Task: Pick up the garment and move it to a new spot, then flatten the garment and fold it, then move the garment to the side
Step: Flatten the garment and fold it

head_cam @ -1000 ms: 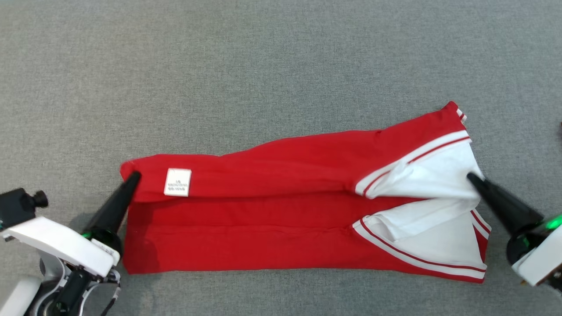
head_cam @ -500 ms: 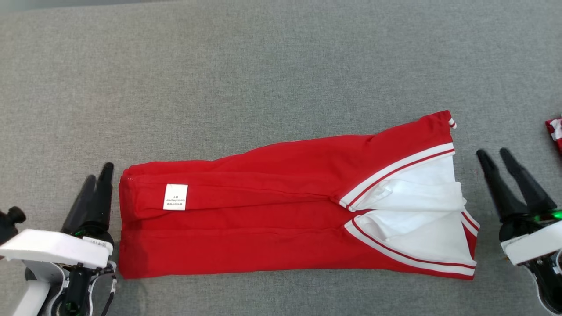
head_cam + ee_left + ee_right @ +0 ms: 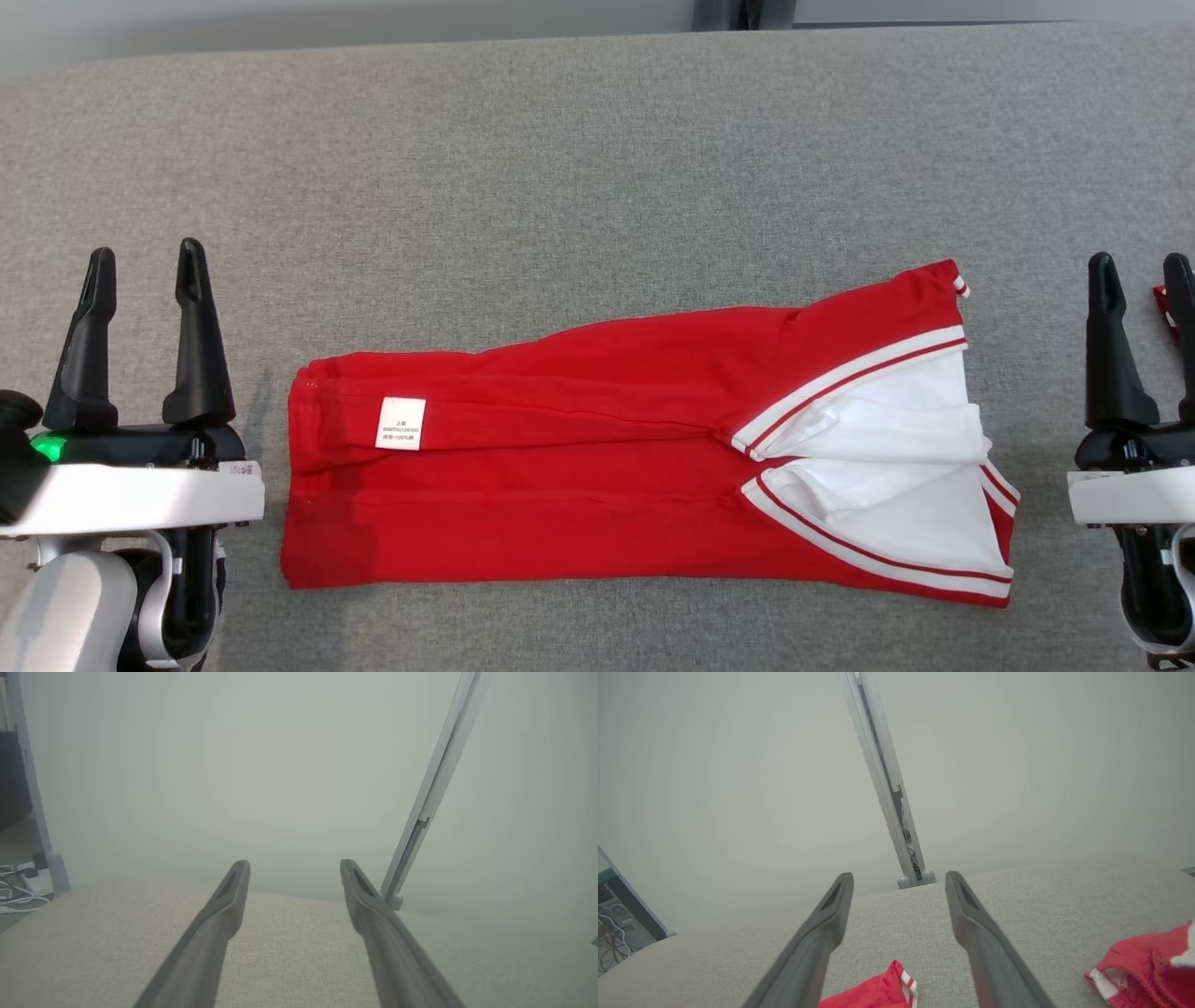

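While both pairs of jaws are being held wide apart and empty, the left gripper (image 3: 146, 250) is being held just beside the garment (image 3: 579, 448), at its folded left edge and clear of it, and the right gripper (image 3: 1141, 259) is being held near its white-trimmed right end, also apart. Between them the garment is being borne flat, folded into a long band, by the grey surface (image 3: 560, 140).
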